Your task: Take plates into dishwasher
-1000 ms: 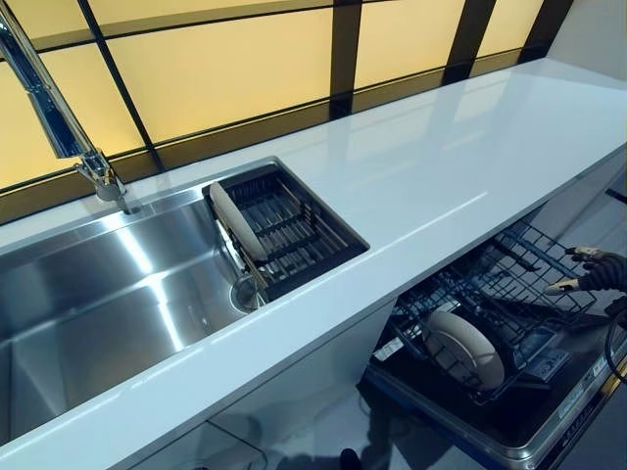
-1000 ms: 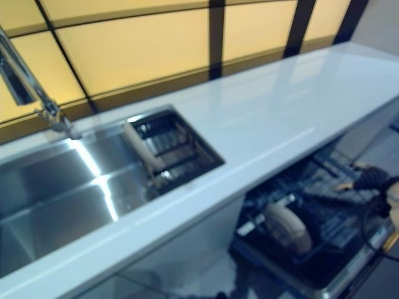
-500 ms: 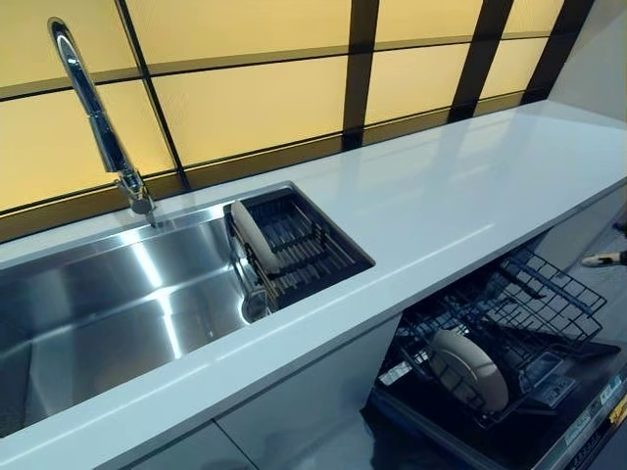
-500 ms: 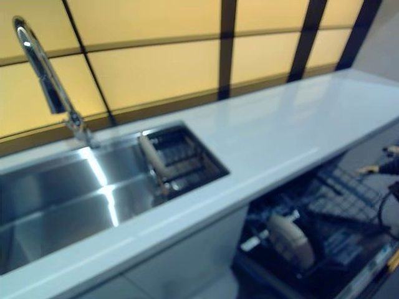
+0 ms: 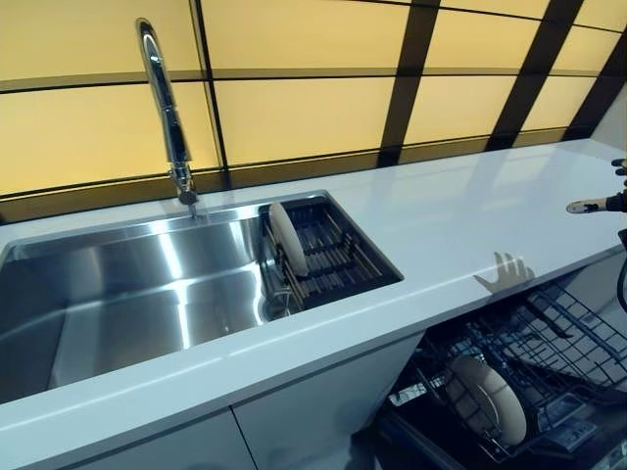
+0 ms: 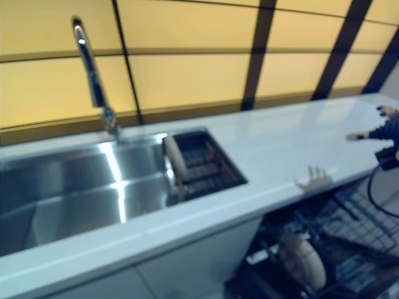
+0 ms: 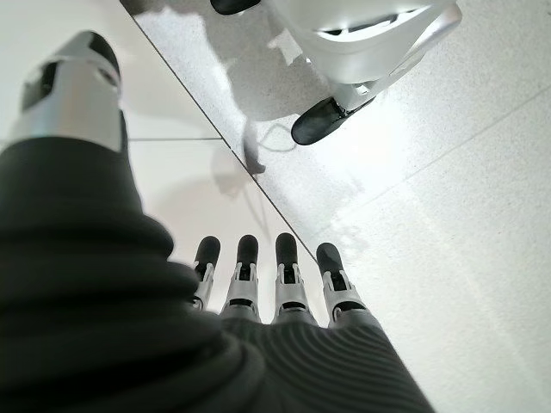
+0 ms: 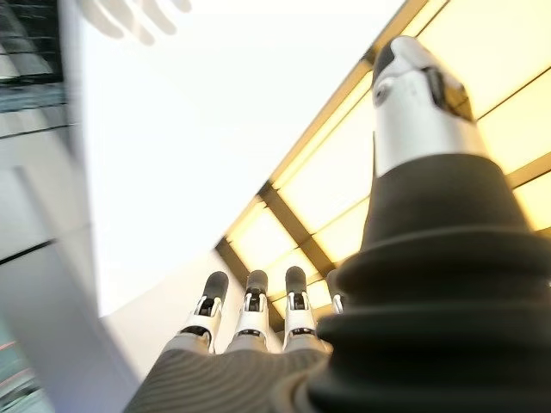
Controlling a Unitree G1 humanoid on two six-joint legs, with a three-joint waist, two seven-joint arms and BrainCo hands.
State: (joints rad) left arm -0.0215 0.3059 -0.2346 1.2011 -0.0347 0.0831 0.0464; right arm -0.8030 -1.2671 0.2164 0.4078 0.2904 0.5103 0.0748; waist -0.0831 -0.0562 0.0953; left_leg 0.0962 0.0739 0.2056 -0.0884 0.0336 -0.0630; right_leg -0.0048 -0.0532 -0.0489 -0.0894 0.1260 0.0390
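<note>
Progress stood halfway as I saw it: one plate (image 5: 487,399) sat in the dishwasher rack (image 5: 549,338), another plate (image 5: 287,238) waited in the sink basket (image 5: 343,257), both robot hands, right (image 5: 598,204) and left (image 7: 267,292), open and empty.

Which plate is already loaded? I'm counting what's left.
The plate standing in the dishwasher rack below the counter; the other plate stands in the sink's dark drainer basket.

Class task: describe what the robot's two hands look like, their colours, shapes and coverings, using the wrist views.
Both look alike. The left hand and right hand each have a row of slim silver fingers with rounded dark tips. A thicker silver thumb, also dark-tipped, stands apart from them. A dark ribbed cover wraps the back of each hand and the wrist.
</note>
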